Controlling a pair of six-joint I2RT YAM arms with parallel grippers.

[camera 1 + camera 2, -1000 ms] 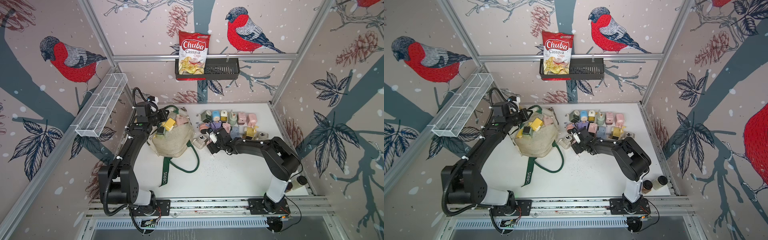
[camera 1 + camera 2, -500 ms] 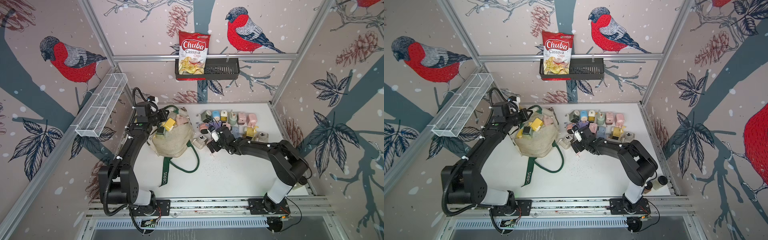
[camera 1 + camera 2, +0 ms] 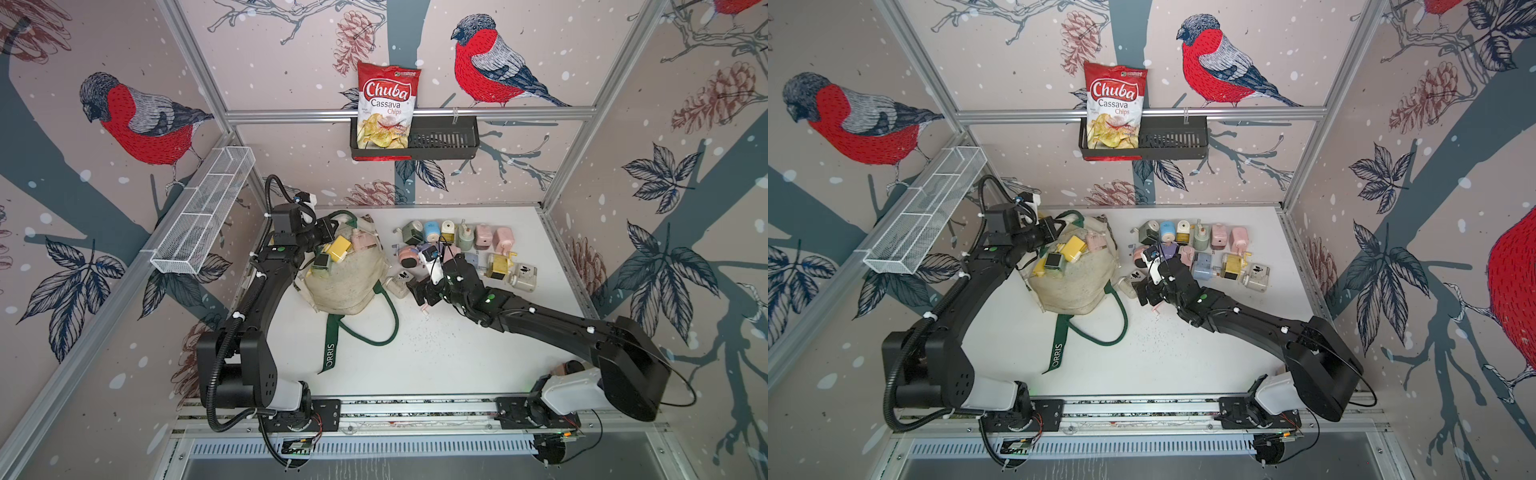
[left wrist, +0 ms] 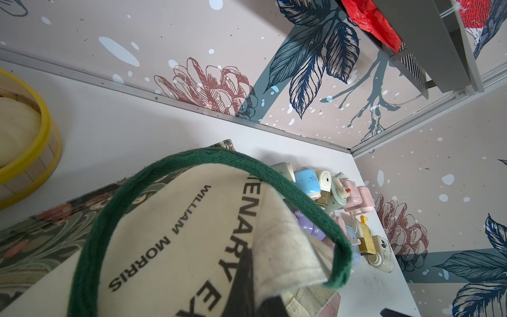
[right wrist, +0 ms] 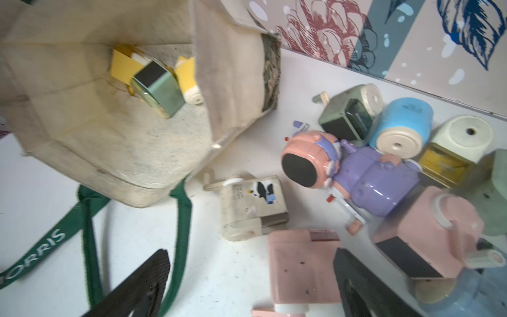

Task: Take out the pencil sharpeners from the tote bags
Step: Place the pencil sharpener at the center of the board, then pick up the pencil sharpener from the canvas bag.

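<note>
A cream tote bag [image 5: 123, 142] is lying open, yellow and green pencil sharpeners [image 5: 156, 90] sitting inside. A pink sharpener [image 5: 301, 269] is lying below the wide-apart fingers [image 5: 142, 285] of the right gripper [image 5: 248, 263], other pastel ones crowding nearby.

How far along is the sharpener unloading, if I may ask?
Done: about a dozen sharpeners lie on the table. In hand: the left gripper pinches the rim of the tote bag; the open right gripper is empty, well above a pink sharpener. Left: at least three sharpeners in the bag's mouth.

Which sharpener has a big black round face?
The pink round-headed sharpener with lilac trim, lying against the lilac sharpener; no other shows a black oval front.
</note>
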